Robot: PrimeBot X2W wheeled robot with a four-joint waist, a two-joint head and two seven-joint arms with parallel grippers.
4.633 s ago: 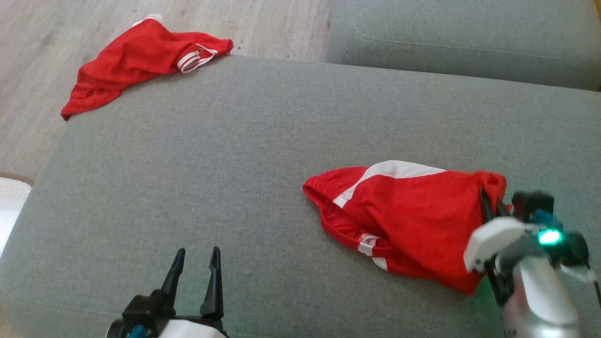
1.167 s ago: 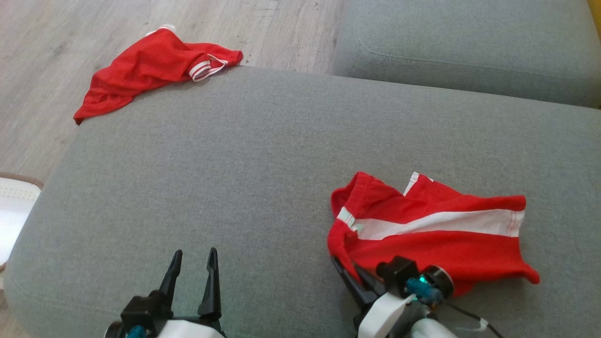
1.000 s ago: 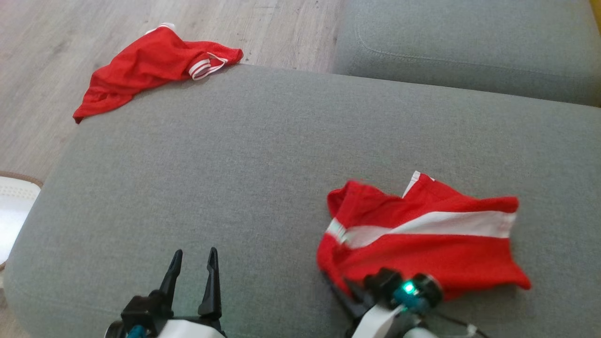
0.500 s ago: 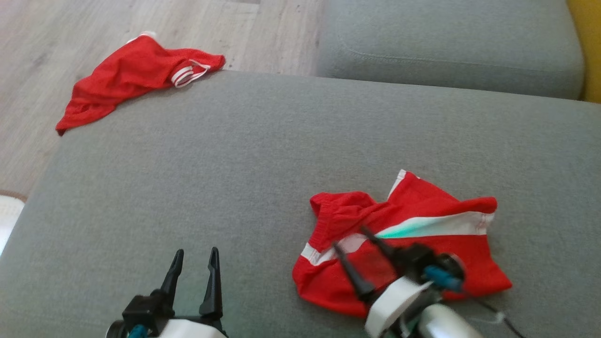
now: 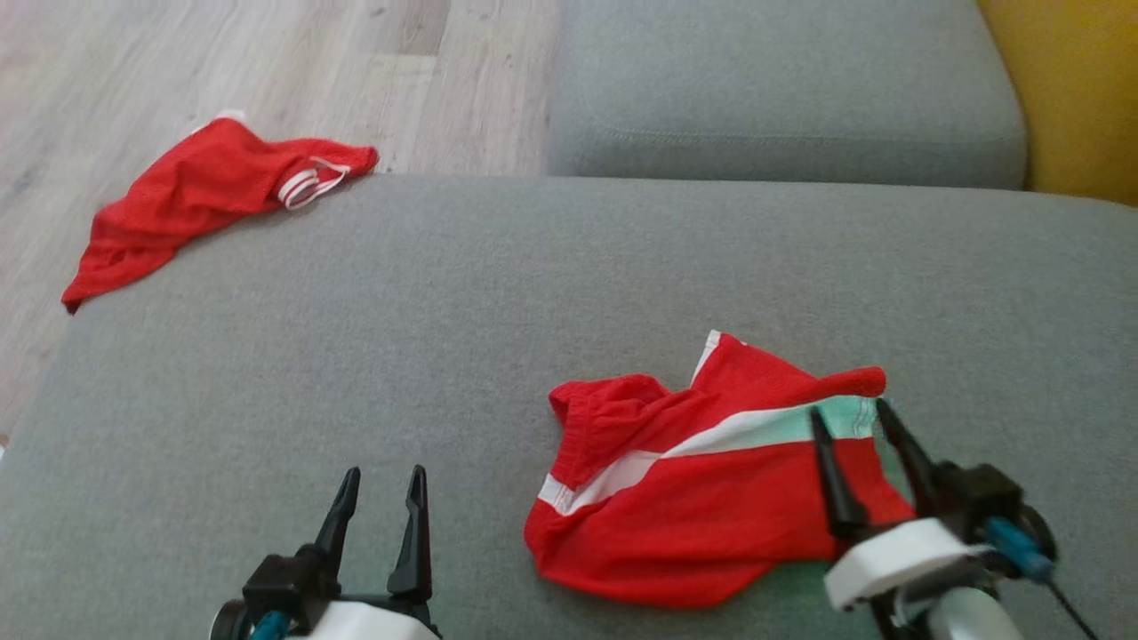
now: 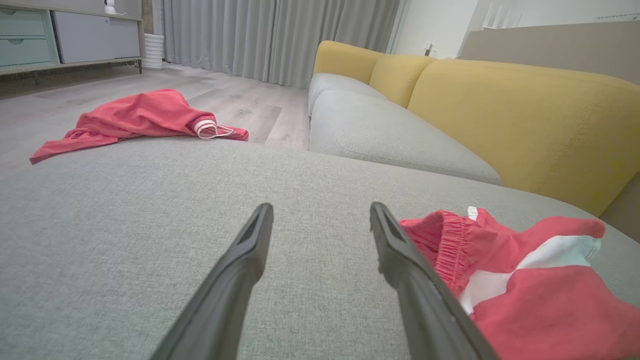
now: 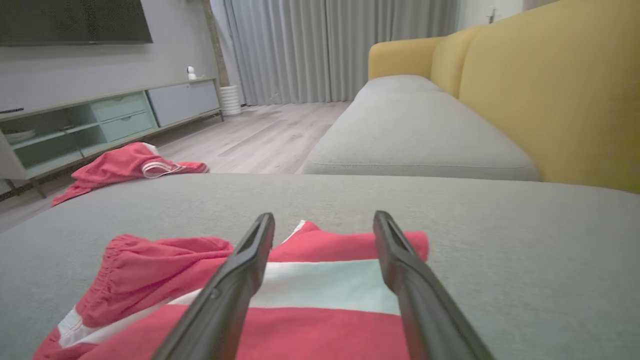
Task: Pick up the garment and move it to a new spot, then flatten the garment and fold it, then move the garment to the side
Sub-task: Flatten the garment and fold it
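The garment, red shorts with a white stripe, lies crumpled on the grey cushion at the lower right of the head view. My right gripper hovers open over its right end, near the white stripe, with nothing between its fingers. The right wrist view has the garment under and ahead of that open gripper. My left gripper stands open at the lower left, apart from the garment, which lies to its right. In the left wrist view the garment lies right of the open left gripper.
A second red garment with white trim hangs over the cushion's far left corner. A second grey cushion lies beyond, with the yellow backrest at the right. Wooden floor runs along the left. A low cabinet stands across the room.
My right gripper opened and let go of the garment's near left edge, then moved right to its right end. The garment now lies loose. The head camera also shifted.
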